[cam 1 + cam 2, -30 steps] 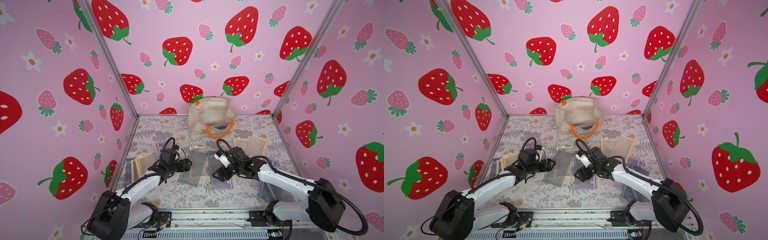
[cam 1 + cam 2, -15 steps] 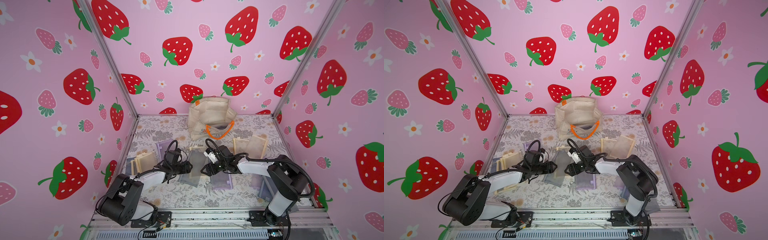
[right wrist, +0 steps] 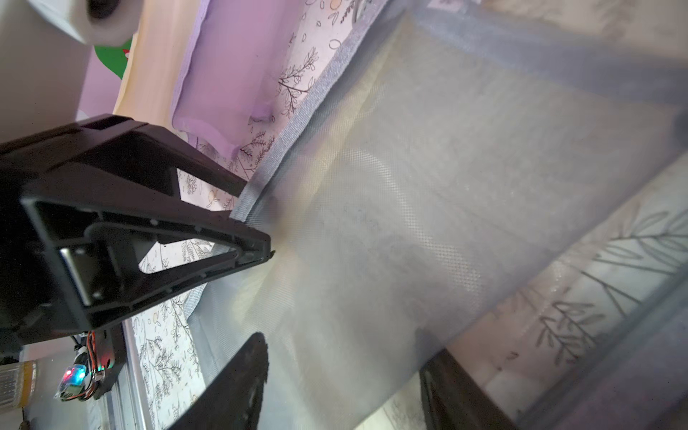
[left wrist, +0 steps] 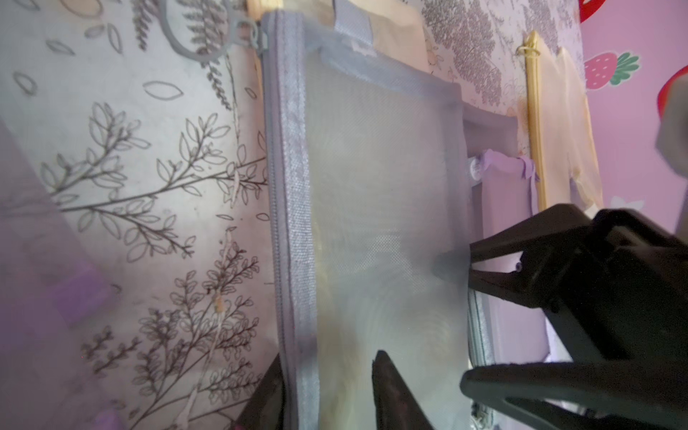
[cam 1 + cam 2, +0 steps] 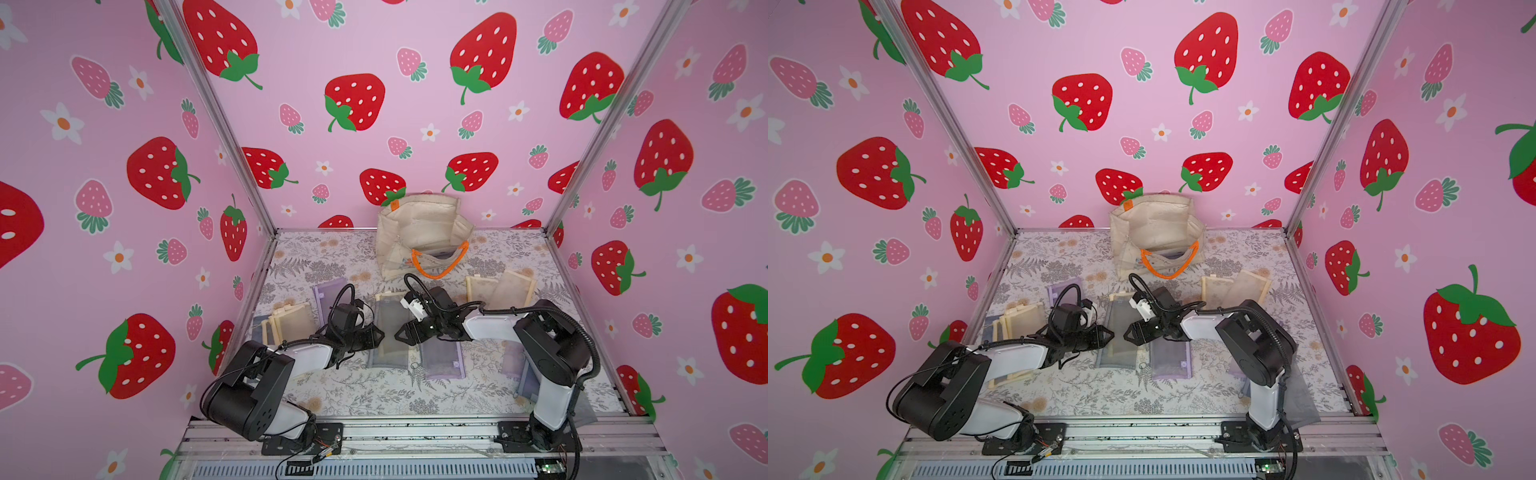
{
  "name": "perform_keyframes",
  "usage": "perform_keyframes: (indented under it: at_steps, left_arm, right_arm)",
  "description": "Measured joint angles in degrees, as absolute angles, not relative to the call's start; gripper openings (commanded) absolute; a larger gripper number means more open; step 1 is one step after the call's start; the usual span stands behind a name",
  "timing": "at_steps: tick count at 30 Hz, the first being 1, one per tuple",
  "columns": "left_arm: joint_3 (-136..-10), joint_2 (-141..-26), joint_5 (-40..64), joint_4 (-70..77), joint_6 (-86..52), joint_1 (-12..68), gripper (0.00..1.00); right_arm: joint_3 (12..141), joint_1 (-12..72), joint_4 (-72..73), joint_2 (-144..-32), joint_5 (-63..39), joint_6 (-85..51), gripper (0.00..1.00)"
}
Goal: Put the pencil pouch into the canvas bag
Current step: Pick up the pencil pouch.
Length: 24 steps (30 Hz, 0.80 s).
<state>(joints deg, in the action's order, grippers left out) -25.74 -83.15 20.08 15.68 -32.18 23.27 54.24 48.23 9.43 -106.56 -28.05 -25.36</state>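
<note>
1. The pencil pouch [image 5: 390, 349] lies flat on the desk [image 5: 374, 395] between my left claw [image 4: 327, 372] and right claw [image 3: 264, 298], short of the canvas bag [image 5: 419, 232].
2. It looks like light, floppy mesh, so I'd pinch the stiffer zipped edge [image 4: 290, 186].
3. The left claw's jaws are apart astride that edge, and the right claw's are apart too.

Pencil pouch [image 5: 390, 332] [image 5: 1120, 337] [image 4: 372, 208] [image 3: 428, 208]: thin rect. of grey see-thru mesh w/ grey zip band along one edge, ring pull at its far-left corner. It lies roughly flat at table centre, long axis near–far. Canvas bag [image 5: 419, 228] [image 5: 1154, 226]: cream, boxy, orange rope handle drooping over its near side, sm. orange tab at top-left corner; stands at far centre by the back wall, mouth open, well apart from the pouch.
</note>
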Motion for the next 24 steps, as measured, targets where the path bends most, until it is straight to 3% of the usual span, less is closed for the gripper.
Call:
perform_keyframes:
  at_steps: [5,8,16,21,24]
  left_arm:
    - [-25.7,-83.1,20.6,16.4,-33.0,24.3,0.11]
    - [-25.7,-82.3,20.6,16.0,-32.9,25.1,0.00]
    - [-24.7,-77.0,20.4,14.2,-32.7,26.4,0.00]
    - [-24.0,-74.0,20.3,12.3,-32.4,26.8,0.00]
    - [-23.9,-71.8,20.2,11.2,-32.0,26.9,0.02]
  right_arm:
    - [54.2,48.2,9.8,-106.6,-28.3,-25.8,0.53]
    - [54.2,48.0,10.6,-106.6,-28.9,-26.1,0.41]
    - [51.6,46.6,16.1,-105.5,-31.6,-28.9,0.20]
    - [50.4,46.0,17.8,-103.2,-33.2,-30.0,0.00]
    - [50.2,46.0,17.3,-100.7,-33.6,-29.2,0.00]
